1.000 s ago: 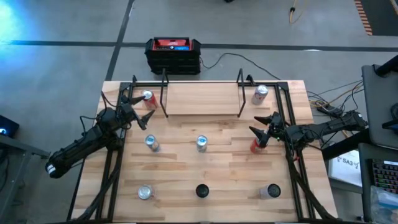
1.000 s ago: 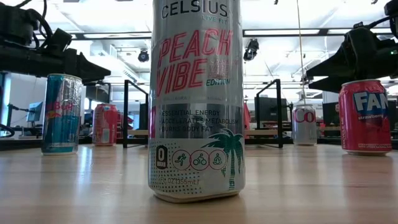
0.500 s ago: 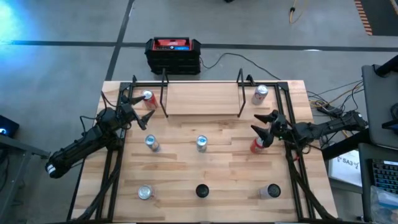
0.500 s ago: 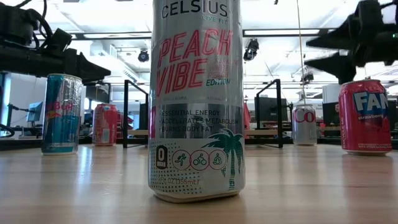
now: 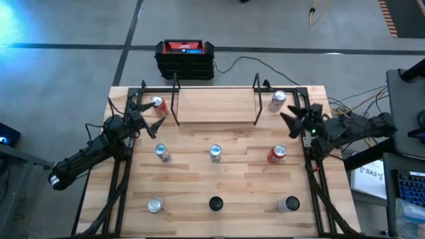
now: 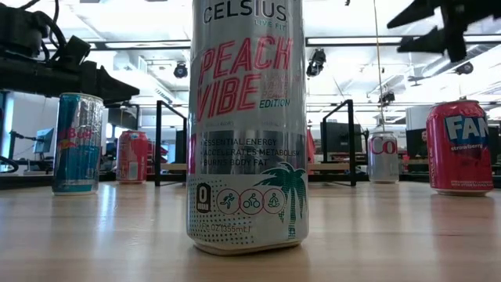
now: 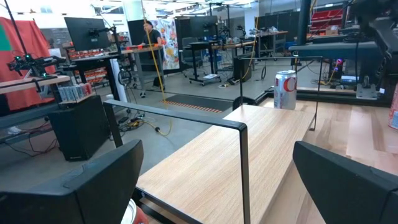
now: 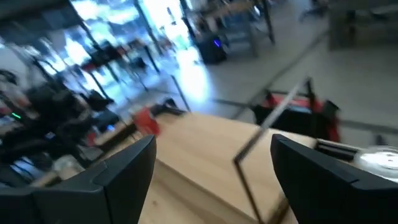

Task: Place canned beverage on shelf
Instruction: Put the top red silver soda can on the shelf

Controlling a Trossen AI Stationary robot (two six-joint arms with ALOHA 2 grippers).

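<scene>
Both grippers empty, shelf bare.
Right gripper half-spread beside the Diet Coke can; left gripper wide. Rigid, slick, light: grasp mid-wall.

Both arms are matte black, built of tubular segments with bulkier joint housings. The left arm ends in a white-tipped base link. The right arm shows a small green light near its wrist. Each gripper has broad, flat black fingers.
</scene>
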